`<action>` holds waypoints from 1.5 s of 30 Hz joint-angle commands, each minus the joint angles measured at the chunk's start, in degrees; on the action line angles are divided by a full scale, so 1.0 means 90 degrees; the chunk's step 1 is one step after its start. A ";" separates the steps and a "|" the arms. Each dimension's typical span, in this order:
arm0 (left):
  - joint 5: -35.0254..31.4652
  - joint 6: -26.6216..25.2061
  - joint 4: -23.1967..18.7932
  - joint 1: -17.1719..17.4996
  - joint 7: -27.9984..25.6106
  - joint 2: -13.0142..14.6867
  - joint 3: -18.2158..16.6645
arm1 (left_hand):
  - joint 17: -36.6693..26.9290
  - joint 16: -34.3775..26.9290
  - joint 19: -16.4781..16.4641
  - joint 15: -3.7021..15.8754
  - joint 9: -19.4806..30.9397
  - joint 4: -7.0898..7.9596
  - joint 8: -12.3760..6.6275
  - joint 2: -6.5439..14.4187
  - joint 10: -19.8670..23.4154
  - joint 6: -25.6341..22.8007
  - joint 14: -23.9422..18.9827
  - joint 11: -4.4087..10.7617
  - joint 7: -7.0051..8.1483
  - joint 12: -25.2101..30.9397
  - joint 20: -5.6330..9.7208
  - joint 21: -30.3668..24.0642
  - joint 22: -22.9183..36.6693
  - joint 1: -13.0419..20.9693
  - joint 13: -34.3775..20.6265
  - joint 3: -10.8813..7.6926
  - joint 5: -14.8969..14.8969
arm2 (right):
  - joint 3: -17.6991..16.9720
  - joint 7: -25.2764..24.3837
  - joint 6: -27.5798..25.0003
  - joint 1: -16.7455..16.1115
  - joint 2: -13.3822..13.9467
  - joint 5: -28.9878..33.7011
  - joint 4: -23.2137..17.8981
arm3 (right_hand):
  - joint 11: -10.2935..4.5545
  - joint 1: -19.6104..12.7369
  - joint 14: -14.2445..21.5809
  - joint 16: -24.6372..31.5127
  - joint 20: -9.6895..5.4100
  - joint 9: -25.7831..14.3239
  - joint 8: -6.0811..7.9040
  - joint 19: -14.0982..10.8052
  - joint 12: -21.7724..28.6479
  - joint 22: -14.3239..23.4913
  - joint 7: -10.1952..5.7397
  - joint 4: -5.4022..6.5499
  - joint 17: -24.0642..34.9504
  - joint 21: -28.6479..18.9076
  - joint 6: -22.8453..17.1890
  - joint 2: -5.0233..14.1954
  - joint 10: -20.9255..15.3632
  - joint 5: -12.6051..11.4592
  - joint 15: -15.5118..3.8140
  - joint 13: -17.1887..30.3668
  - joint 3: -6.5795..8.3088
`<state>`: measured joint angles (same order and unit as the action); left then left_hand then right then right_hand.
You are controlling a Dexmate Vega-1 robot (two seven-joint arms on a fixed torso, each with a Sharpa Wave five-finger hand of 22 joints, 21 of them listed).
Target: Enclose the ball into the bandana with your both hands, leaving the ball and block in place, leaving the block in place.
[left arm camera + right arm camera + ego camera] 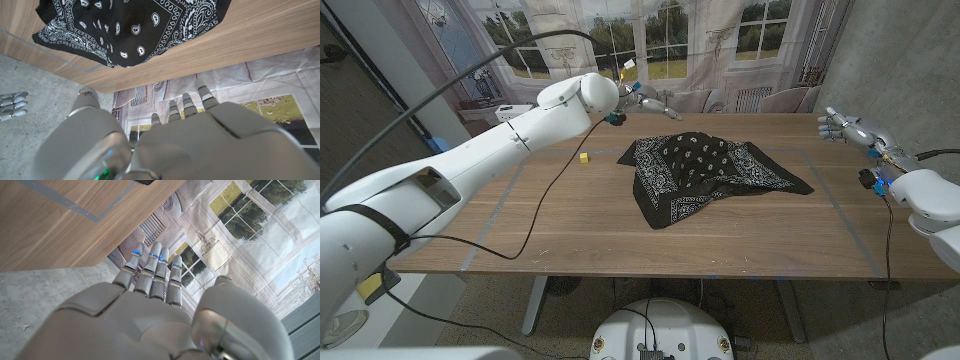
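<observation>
A black paisley bandana [705,175] lies crumpled in the middle of the wooden table [620,225], heaped toward its far side; whatever it covers is hidden. The bandana [130,30] also appears in the left wrist view. A small yellow block [584,157] sits on the table to the bandana's left. My left hand [650,100] hangs above the table's far edge, behind the bandana, fingers spread and holding nothing. My right hand [850,127] hovers at the far right corner, fingers apart and empty. The backs of the left hand [165,140] and right hand [160,315] show extended fingers.
Grey tape lines [845,225] mark out a rectangle on the tabletop. A printed window backdrop [650,45] hangs behind the table. A black cable [535,215] from my left arm trails over the table's left part.
</observation>
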<state>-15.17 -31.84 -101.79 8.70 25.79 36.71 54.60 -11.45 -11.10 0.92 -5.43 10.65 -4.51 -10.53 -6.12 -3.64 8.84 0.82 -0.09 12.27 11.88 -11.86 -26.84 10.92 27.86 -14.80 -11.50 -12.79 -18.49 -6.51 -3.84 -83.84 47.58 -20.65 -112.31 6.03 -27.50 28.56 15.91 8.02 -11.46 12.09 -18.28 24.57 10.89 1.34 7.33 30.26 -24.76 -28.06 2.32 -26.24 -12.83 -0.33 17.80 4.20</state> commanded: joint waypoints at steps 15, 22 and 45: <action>-0.0638 0.0727 0.1553 -0.0330 0.0307 -0.1039 0.0570 | 0.0001 -0.0095 -0.0184 -0.0068 0.0028 -0.0082 -0.0139 -0.0113 0.0093 -0.0287 -0.0187 0.0055 0.0021 0.0105 -0.0026 0.0019 0.0001 0.0109 0.0032 0.0096 -0.0178 | -0.0024 0.0127 0.0254 0.0010 -0.0254 0.0042 0.0130 | 0.0045 0.0026 0.0093 0.0063 0.0070 -0.0013 0.0038 -0.0009 -0.0048 0.0024 -0.0024 -0.0060 0.0012 0.0020 -0.0106 0.0087 -0.0163 0.0007 -0.0001 -0.0049 -0.0040; -0.0714 0.1004 0.2029 -0.0314 0.0148 -0.1311 0.0704 | 0.0005 -0.0100 -0.0245 -0.0041 0.0030 -0.0098 -0.0142 -0.0115 0.0104 -0.0312 -0.0215 0.0066 0.0028 0.0113 -0.0021 0.0010 0.0002 0.0147 0.0040 0.0107 -0.0210 | -0.0056 0.0103 0.0185 -0.0041 -0.0260 0.0014 0.0087 | 0.0038 0.0031 0.0097 0.0068 0.0070 -0.0013 0.0035 -0.0011 -0.0064 0.0024 -0.0021 -0.0073 0.0008 0.0024 -0.0109 0.0101 -0.0181 0.0014 0.0003 -0.0065 -0.0044; -0.0837 0.1890 0.3811 -0.0507 -0.0373 -0.2321 0.1120 | 0.0011 -0.0070 -0.0312 -0.0077 0.0032 -0.0125 -0.0096 -0.0106 0.0077 -0.0235 -0.0168 0.0056 0.0033 0.0113 -0.0033 0.0027 0.0004 0.0229 0.0061 0.0139 -0.0292 | 0.0049 0.0042 0.0184 -0.0006 -0.0251 0.0007 0.0236 | 0.0054 0.0036 0.0173 0.0103 0.0071 -0.0012 0.0045 -0.0035 -0.0107 0.0025 -0.0011 -0.0135 -0.0019 0.0041 -0.0183 0.0157 -0.0316 0.0042 -0.0004 -0.0129 -0.0056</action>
<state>-22.25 -18.57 -74.81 5.43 23.37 19.93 62.56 -11.19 -11.49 -1.44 -5.64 10.81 -5.61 -11.47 -7.20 -2.81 6.35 -0.62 0.31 12.28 12.54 -12.17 -26.84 10.94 29.14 -14.08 -10.39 -15.11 -18.61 -5.47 -1.87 -84.16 45.35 -20.48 -110.77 6.45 -27.21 29.58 16.35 8.42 -11.48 12.31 -18.30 23.72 10.90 1.12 6.38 29.99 -24.76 -29.09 3.53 -28.30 -12.46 -0.11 16.68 3.73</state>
